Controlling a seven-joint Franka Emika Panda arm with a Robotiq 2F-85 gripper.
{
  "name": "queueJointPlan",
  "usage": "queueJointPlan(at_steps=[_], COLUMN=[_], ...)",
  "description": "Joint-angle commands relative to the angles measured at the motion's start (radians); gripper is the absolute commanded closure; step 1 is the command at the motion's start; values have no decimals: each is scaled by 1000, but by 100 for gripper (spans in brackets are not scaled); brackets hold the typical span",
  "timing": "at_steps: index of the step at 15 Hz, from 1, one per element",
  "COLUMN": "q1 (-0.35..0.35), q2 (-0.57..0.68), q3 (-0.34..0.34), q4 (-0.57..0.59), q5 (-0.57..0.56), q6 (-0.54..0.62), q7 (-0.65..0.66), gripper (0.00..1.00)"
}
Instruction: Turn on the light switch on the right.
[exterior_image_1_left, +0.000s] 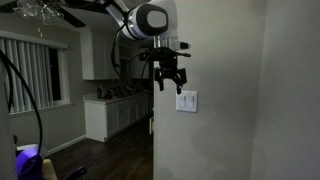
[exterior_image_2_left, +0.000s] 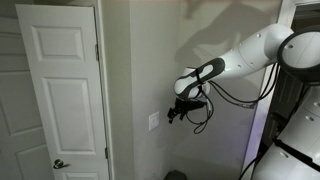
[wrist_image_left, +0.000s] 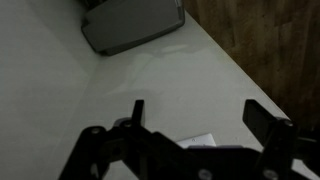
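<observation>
Black fingers (wrist_image_left: 137, 112) of my gripper (exterior_image_1_left: 170, 84) stand wide apart with nothing between them; the jaws are fully spread and hold nothing, and in the wrist view only pale wall (wrist_image_left: 60, 70) shows in the gap.

The gripper hangs with its fingertips pointing downward, close to the wall but apart from it; in an exterior view I can see a clear gap between the gripper (exterior_image_2_left: 176, 115) and the wall plate (exterior_image_2_left: 154, 121).

From the fingertips the wall plate (exterior_image_1_left: 187, 101) lies just below and a little to one side, flat on the wall; a white sliver of it (wrist_image_left: 198, 143) shows low between the fingers in the wrist view, partly hidden by the gripper's own body.

The light switch (exterior_image_1_left: 191, 100) is the farther of the two toggles from the fingertips, with the left-hand toggle (exterior_image_1_left: 184, 100) just beside it and nearer me; both are too small for me to tell whether they sit up or down.

Its long axis runs vertically, as does its throw, I judge; so the coming move needs one fingertip brought down and in toward the wall, past the nearer toggle, to meet the farther one alone.
</observation>
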Motion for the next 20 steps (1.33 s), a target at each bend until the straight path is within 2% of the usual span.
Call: queueJointPlan(at_steps=[1, 5, 6, 7, 8, 13, 18, 20], q1=[21, 58, 72, 93, 99, 128, 109, 99], q2=[52, 148, 170, 188, 202, 248, 325, 361], q3=[5, -3, -6, -15, -10, 10, 10, 5], q4=[-33, -56, -53, -47, -40, 40, 157, 180], q5=[43, 144, 210, 281, 346, 713, 973, 1016], q6=[140, 415, 467, 502, 541, 572, 542, 522], q7=[-69, -162, -216, -275, -324, -641, -888, -925], gripper=[0, 0, 25, 26, 33, 66, 98, 100])
